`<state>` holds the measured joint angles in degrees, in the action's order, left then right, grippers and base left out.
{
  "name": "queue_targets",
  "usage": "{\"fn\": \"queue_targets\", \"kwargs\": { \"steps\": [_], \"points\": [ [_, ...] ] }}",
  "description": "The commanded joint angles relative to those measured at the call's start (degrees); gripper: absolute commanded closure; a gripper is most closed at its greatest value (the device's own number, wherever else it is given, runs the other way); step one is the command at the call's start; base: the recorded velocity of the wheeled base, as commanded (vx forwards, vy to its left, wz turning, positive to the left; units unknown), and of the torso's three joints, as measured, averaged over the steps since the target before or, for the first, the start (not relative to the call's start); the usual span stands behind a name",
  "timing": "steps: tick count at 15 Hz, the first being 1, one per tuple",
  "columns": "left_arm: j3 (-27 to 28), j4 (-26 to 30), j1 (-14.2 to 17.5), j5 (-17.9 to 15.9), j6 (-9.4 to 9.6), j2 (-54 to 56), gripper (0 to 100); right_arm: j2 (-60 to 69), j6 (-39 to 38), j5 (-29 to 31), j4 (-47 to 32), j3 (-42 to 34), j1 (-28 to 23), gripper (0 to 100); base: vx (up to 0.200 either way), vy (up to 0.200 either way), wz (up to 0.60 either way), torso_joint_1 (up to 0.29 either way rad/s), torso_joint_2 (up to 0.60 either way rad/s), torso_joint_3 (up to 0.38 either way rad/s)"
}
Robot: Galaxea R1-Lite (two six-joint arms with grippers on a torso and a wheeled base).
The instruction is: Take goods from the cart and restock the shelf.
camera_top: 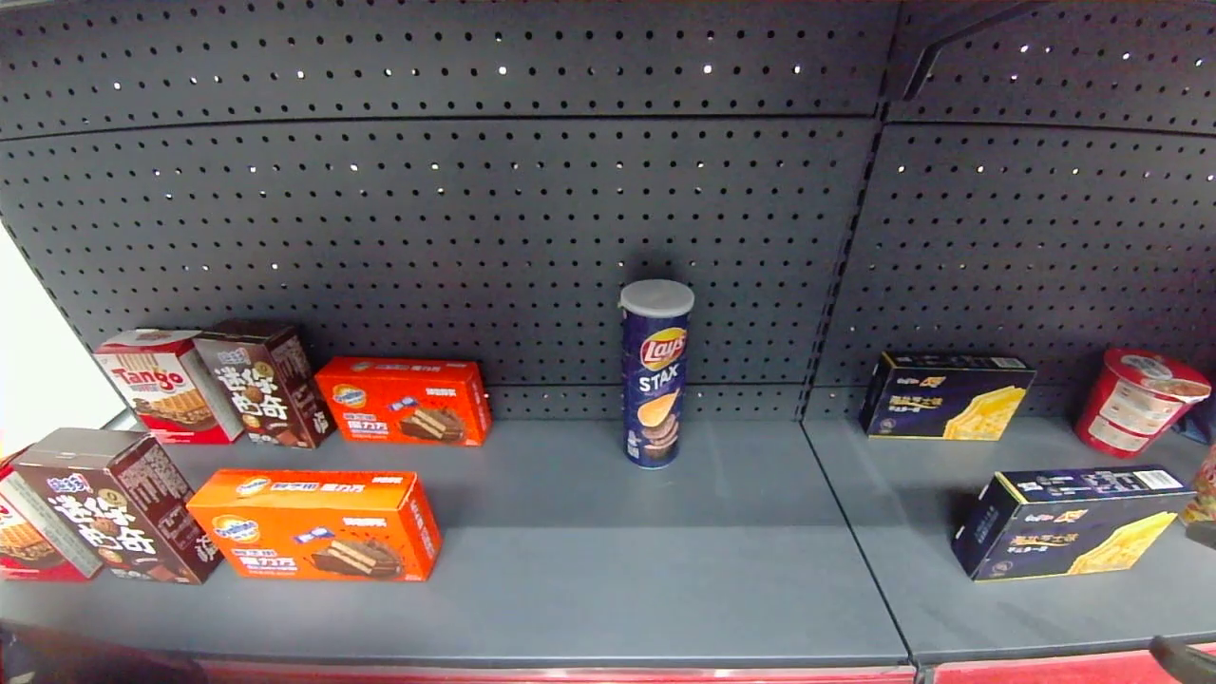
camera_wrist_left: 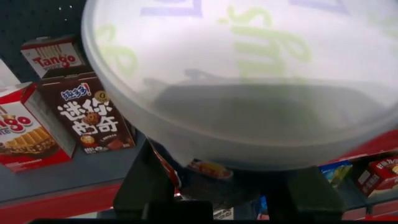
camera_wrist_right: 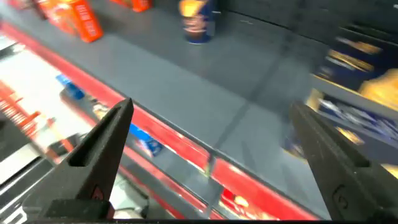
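Shop, dark pegboard shelf [camera_top: 608,570], snack boxes [camera_top: 318,524], chip can [camera_top: 655,372], red price rail [camera_top: 570,673].

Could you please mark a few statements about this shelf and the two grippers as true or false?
1. The chips can stands upright on the shelf. True.
2. The front orange box lies to the can's right. False: it lies to its left.
3. The right gripper is open with nothing between its fingers. True.
4. The red cup stands next to the Tango box. False: the cup is at the far right, the Tango box at the far left.
5. The left gripper holds a lidded container. True.
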<state>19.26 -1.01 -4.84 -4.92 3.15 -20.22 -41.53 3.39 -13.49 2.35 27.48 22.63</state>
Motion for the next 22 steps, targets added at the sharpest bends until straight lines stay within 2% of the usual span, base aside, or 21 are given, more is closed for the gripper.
{"fn": "queue_targets", "kwargs": {
  "steps": [1,3,4,5,7,10,12,17,18,22],
  "points": [
    [-0.3,0.0,0.1,0.1,0.11,-1.7,100,-12.4,0.4,-3.6,8.1,0.7,2.8,0,0.000,0.000,0.00,0.000,0.00,0.000],
    [-0.7,0.0,0.0,0.4,0.11,-2.2,100,-18.2,0.5,-4.9,12.5,2.1,2.7,0,0.000,0.000,0.00,0.000,0.00,0.000],
    [-0.5,0.0,-0.1,0.4,0.02,-2.5,100,-24.9,0.6,-5.1,17.9,3.1,3.0,0,0.000,0.000,0.00,0.000,0.00,0.000],
    [-0.6,0.0,-0.3,0.3,-0.24,-2.5,100,-31.1,0.6,-6.8,24.7,4.4,3.0,0,0.000,0.000,0.00,0.000,0.00,0.000],
    [-1.4,-0.1,-0.8,-0.2,-0.60,-2.5,100,-38.4,0.6,-12.0,30.0,9.0,2.2,0,0.000,0.000,0.00,0.000,0.00,0.000],
    [-1.7,0.0,-1.5,-0.5,-0.68,-2.2,100,-46.3,0.8,-14.7,31.8,15.7,0.6,0,0.000,0.000,0.00,0.000,0.00,0.000],
    [-1.7,0.0,-1.5,-0.5,-0.86,-1.9,100,-52.5,1.7,-21.5,36.1,19.9,-1.4,0,0.000,0.000,0.00,0.000,0.00,0.000],
    [-1.7,0.0,-1.5,-2.2,-1.48,-1.0,100,-60.8,1.9,-30.1,39.8,25.3,-1.7,0,0.000,0.000,0.00,0.000,0.00,0.000],
    [-1.6,0.0,-1.6,-2.3,-1.48,-1.0,100,-63.4,2.0,-33.5,41.1,27.5,-1.9,0,0.000,0.000,0.00,0.000,0.00,0.000],
    [-1.5,0.0,-2.8,-2.3,-1.56,-0.7,100,-70.7,1.9,-38.2,45.8,32.4,-2.4,0,0.000,0.000,0.00,0.000,0.00,0.000]
  ]
}}
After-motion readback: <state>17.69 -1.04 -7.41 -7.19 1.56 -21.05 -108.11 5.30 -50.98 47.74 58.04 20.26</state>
